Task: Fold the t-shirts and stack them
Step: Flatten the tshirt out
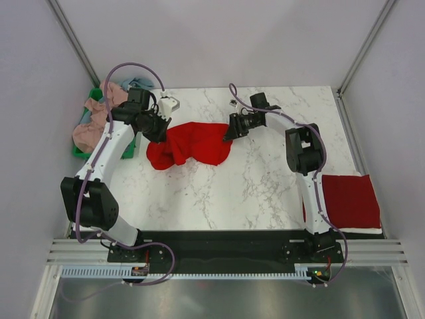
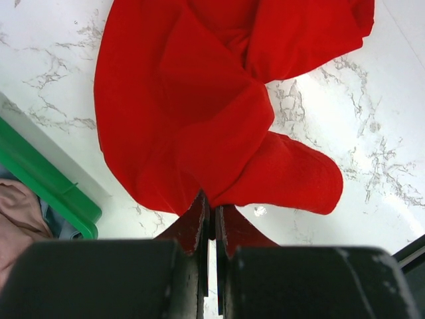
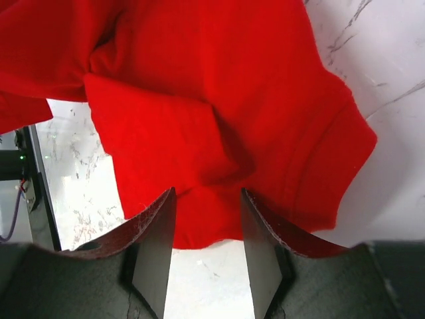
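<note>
A crumpled red t-shirt (image 1: 189,145) lies on the marble table between my two grippers. My left gripper (image 1: 158,127) is at its left edge and is shut on a pinch of the red fabric (image 2: 199,100), the jaws pressed together. My right gripper (image 1: 232,127) is at the shirt's right edge; its jaws are open and straddle the hem of the red shirt (image 3: 219,113) without closing on it. A folded red t-shirt (image 1: 350,201) lies at the right near the table's front edge. Pink and grey-blue shirts (image 1: 99,116) sit in the green bin.
The green plastic bin (image 1: 83,154) stands at the table's left edge, behind my left arm; its rim shows in the left wrist view (image 2: 46,183). Grey walls enclose the table.
</note>
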Action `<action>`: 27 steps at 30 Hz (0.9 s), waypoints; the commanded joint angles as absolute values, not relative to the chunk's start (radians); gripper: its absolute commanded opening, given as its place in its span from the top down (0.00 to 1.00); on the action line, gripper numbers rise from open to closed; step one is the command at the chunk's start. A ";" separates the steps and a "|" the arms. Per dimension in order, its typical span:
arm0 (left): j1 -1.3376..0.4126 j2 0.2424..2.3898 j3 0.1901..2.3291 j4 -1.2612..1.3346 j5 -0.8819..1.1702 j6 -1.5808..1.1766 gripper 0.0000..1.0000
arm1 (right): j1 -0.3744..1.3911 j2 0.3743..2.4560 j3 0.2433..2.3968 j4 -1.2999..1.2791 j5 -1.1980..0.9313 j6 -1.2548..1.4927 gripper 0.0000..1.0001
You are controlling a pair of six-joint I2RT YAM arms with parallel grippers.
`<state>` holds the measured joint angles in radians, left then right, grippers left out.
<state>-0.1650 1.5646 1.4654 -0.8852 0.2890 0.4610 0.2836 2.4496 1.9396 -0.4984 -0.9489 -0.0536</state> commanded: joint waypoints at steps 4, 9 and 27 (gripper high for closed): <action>-0.163 1.577 1.448 -0.874 0.270 0.448 0.98 | 0.298 2.499 2.019 -0.365 -1.026 0.069 0.48; -0.163 1.582 1.445 -0.873 0.262 0.453 0.98 | 0.305 2.510 2.025 -0.316 -1.040 0.115 0.48; -0.137 1.644 1.636 -0.864 0.255 0.446 0.98 | 0.161 2.246 2.046 -0.351 -0.941 0.030 1.00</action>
